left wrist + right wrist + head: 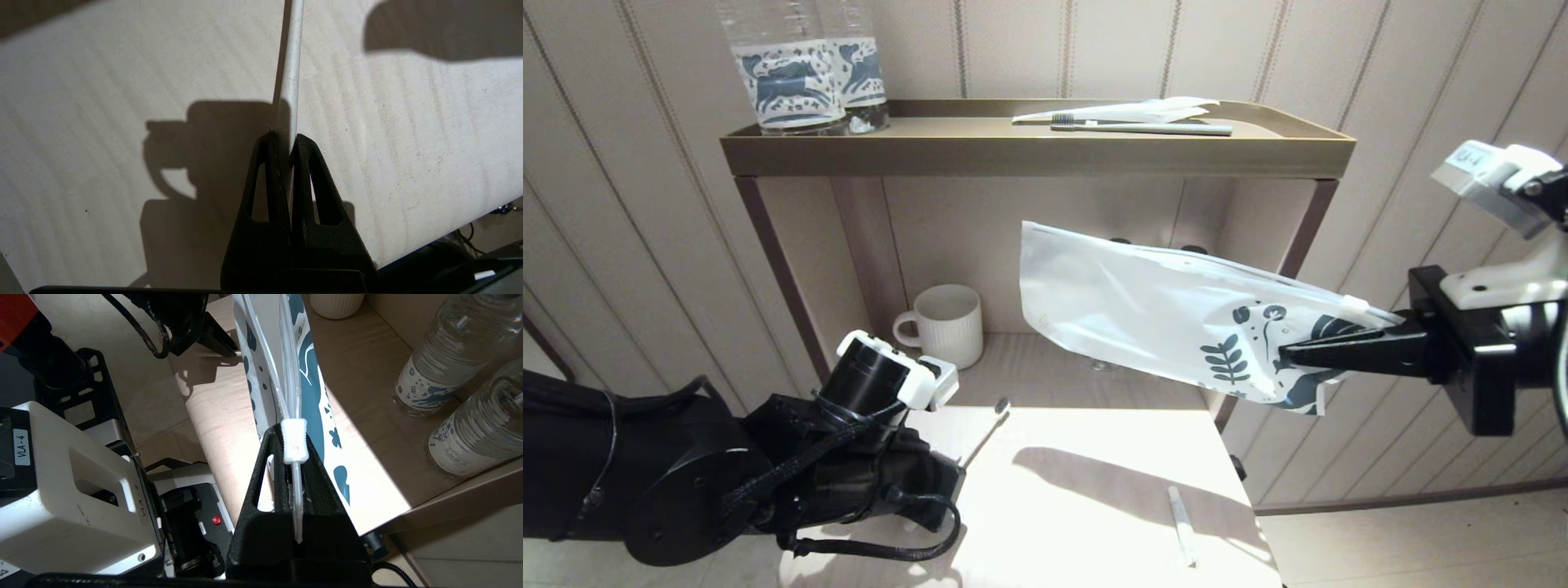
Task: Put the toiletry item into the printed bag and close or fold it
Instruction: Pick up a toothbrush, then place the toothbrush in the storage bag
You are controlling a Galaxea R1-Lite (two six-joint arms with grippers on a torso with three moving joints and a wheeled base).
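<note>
Head view shows the toothbrush (984, 435) held by its handle end in the left gripper (960, 467), slanting up over the pale table (1094, 523) with its small bristled head uppermost and clear of the surface; in the left wrist view the two black fingers (267, 192) are pressed together on the white handle (289, 77), which runs straight out from their tips above the tabletop; the printed bag (1176, 314) hangs in the air to the right of the brush and higher up, well apart from it, stretched sideways in front of the lower shelf, its leaf-printed end pinched in the right gripper (1286, 354); the right wrist view shows that gripper's fingers closed narrow on the bag's top seam just behind the white zip slider (295, 441); a ribbed white mug (943, 325) stands on the lower shelf; on the brass-coloured top tray (1029, 155) sit two water bottles (805, 69), a grey-green toothbrush (1143, 127) and a plain white wrapper (1152, 109); a short white sliver (1181, 525) lies on the table near its right edge
</note>
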